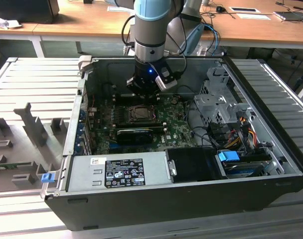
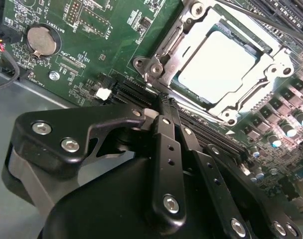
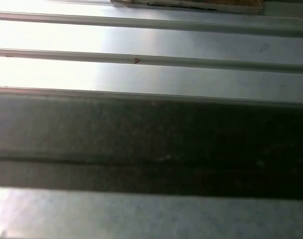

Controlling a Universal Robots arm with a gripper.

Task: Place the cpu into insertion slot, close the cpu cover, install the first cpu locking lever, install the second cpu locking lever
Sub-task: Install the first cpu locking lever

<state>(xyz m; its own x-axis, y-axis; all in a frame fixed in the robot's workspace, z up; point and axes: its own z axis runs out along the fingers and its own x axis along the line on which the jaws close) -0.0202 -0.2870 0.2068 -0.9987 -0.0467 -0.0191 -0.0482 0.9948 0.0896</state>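
Note:
The cpu [image 2: 216, 67] lies flat in the insertion slot [image 1: 140, 113], its pale metal top showing through the window of the cpu cover [image 2: 177, 40]. The cover lies down over the chip. A thin metal lever rod [image 2: 261, 20] runs along one side of the socket. My gripper [image 2: 161, 102] hovers beside a corner of the socket, just off the cover's hinge end. Its black fingers [image 2: 164, 134] are pressed together with nothing between them. In the exterior view my gripper [image 1: 140, 94] hangs just behind the socket inside the open computer case.
Long black card connectors [image 2: 211, 134] and a coin battery [image 2: 40, 40] sit on the green board near the fingers. A power supply [image 1: 116, 172], a drive cage [image 1: 216, 99] and loose cables [image 1: 236, 134] crowd the case. A ribbed grey metal panel [image 3: 151, 74] surrounds it.

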